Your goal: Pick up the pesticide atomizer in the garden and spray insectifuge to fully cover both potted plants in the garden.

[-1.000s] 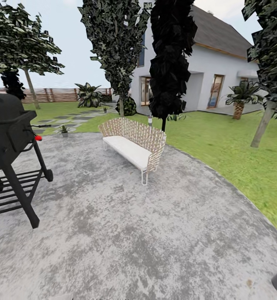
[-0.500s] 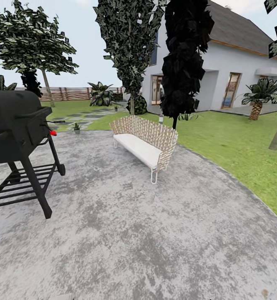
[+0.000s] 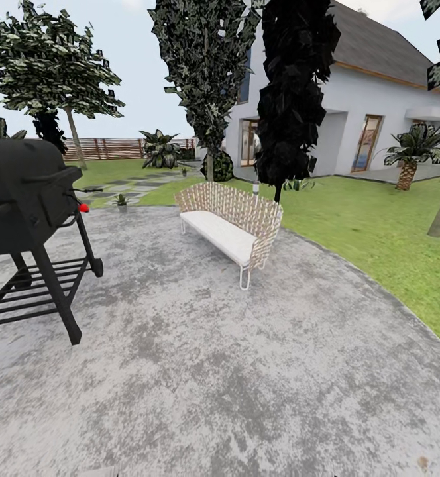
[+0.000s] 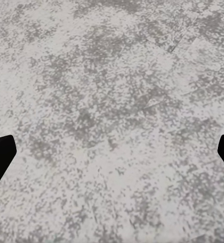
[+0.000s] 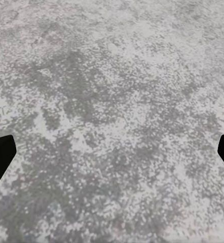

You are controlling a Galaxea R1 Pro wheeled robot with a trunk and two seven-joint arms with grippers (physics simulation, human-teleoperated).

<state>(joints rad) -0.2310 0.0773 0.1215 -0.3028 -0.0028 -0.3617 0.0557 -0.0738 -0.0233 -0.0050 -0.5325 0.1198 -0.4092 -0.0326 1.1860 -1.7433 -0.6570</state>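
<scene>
View has settled; both end effectors [image 4: 112, 152] [image 5: 112, 152] hang wide open, empty, above patio [image 3: 246, 371]; plant [image 3: 120, 200] far ahead.

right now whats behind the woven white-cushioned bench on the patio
Behind the woven bench with the white cushion stand two tall dark leafy trees on green lawn, then the white house. The bench back hides the ground directly behind it.

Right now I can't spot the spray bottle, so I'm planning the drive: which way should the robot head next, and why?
Probably forward and slightly left across the grey patio, between the black grill and the woven bench. A small potted plant sits at the patio's far edge by the stepping stones. Both wrist views show wide-open fingertips over bare paving.
</scene>
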